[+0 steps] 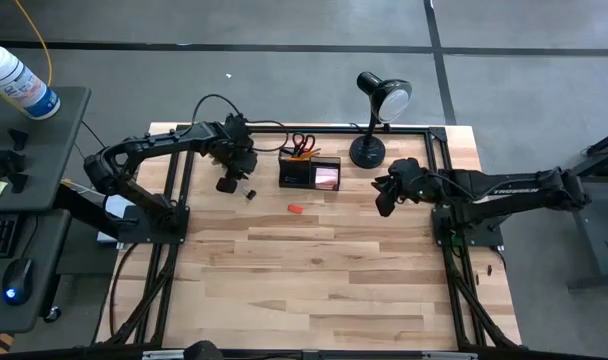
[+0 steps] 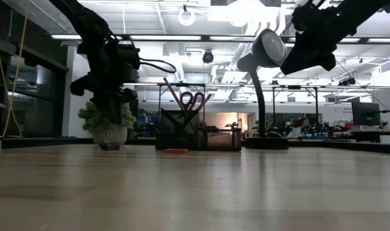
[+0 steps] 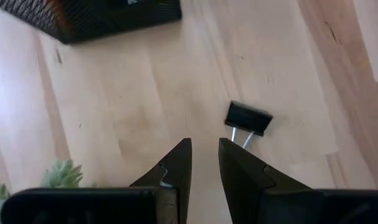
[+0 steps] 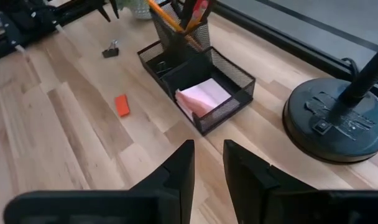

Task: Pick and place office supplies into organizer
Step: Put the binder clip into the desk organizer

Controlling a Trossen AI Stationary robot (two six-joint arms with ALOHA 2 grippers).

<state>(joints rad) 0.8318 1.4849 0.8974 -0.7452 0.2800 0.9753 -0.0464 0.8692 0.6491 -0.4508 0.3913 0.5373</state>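
Your left claw (image 3: 204, 163) hovers slightly open, empty, near the binder clip (image 3: 248, 117); right claw (image 4: 207, 163), likewise, apparently faces the organizer (image 4: 201, 74).

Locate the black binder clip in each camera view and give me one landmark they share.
High view: binder clip on the table, left of the organizer.
Low view: not clearly identifiable.
Left wrist view: clip just beyond the left gripper.
Right wrist view: clip beyond the orange eraser.
Shared landmark: the black mesh organizer.
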